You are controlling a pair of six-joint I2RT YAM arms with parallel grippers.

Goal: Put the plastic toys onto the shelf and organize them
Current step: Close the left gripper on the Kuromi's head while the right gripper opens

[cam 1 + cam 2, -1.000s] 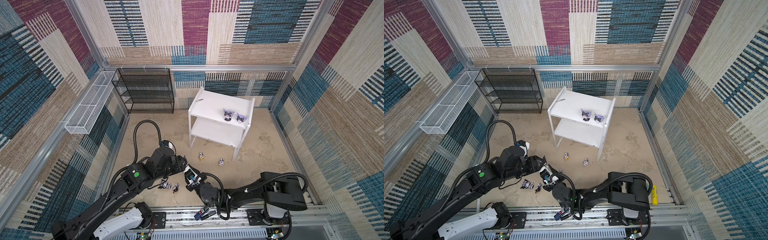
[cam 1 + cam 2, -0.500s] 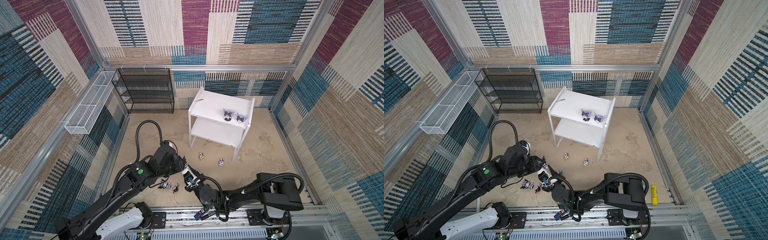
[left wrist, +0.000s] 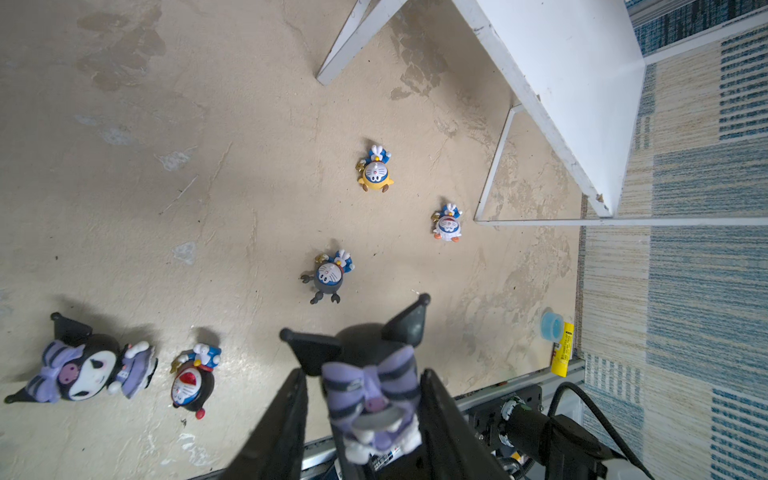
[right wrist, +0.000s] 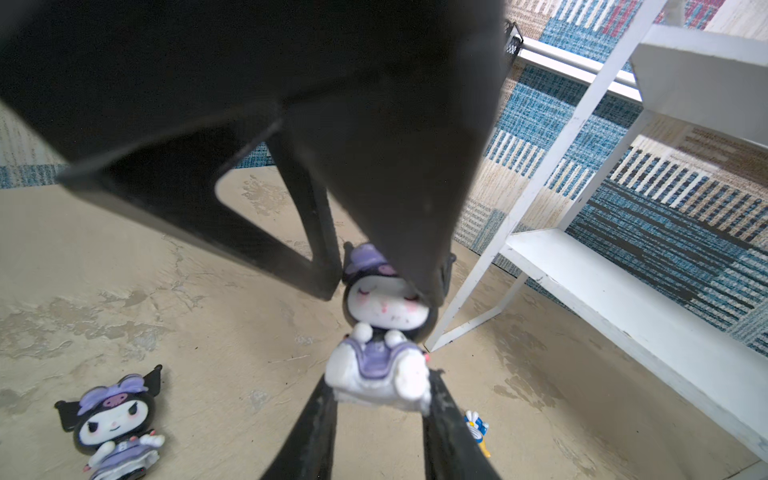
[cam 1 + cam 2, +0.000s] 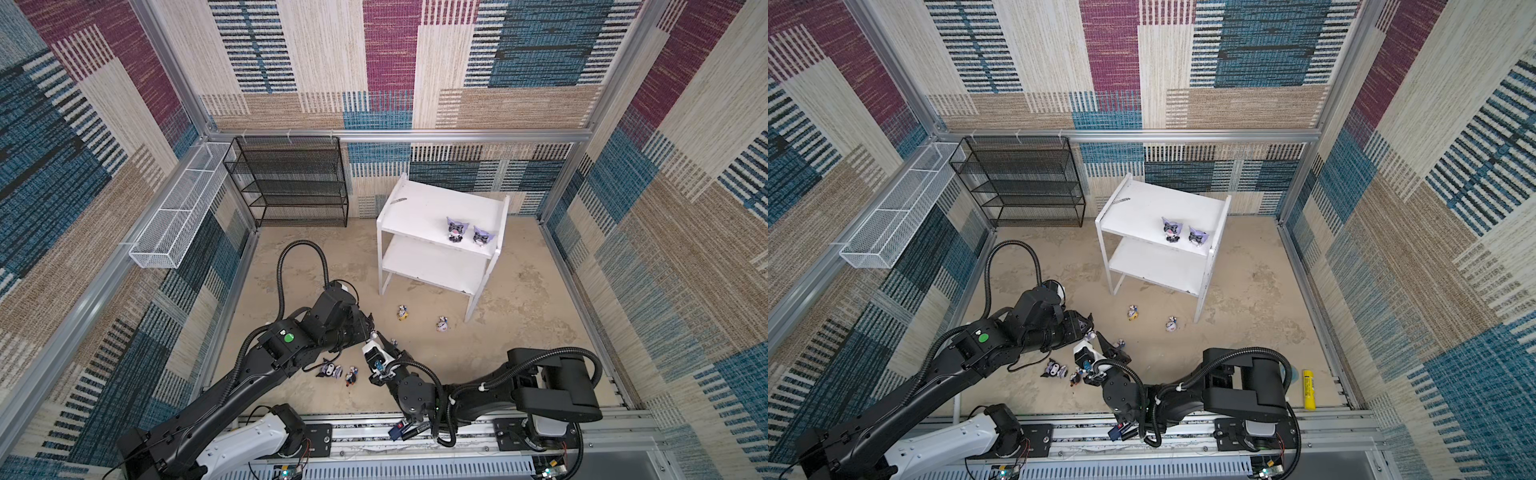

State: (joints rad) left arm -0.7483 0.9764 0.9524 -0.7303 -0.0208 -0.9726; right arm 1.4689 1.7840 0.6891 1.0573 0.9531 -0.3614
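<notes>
Now | shelf [image 5: 428, 208] top: two hooded toys [image 5: 457, 227] placed | right gripper [image 4: 380, 384] clamps third hooded toy [image 4: 376, 370], left gripper [image 3: 362, 376] seemingly pinching its head | five floor toys [image 3: 328, 276] remain.

Both arms are built of matte black, boxy links. The left arm [image 5: 257, 370] bears a round green marking [image 5: 287, 337], ends in a glossy white base segment [image 5: 245, 440] and trails a ribbed black cable [image 5: 303, 243]. The right arm [image 5: 552, 386] has a similar ribbed cable [image 5: 544, 351] over its broad shoulder housing and a white wrist block [image 5: 372, 353]. The left claw [image 3: 365, 374] and right claw [image 4: 380, 382] each consist of two flat, tapering black fingers.
</notes>
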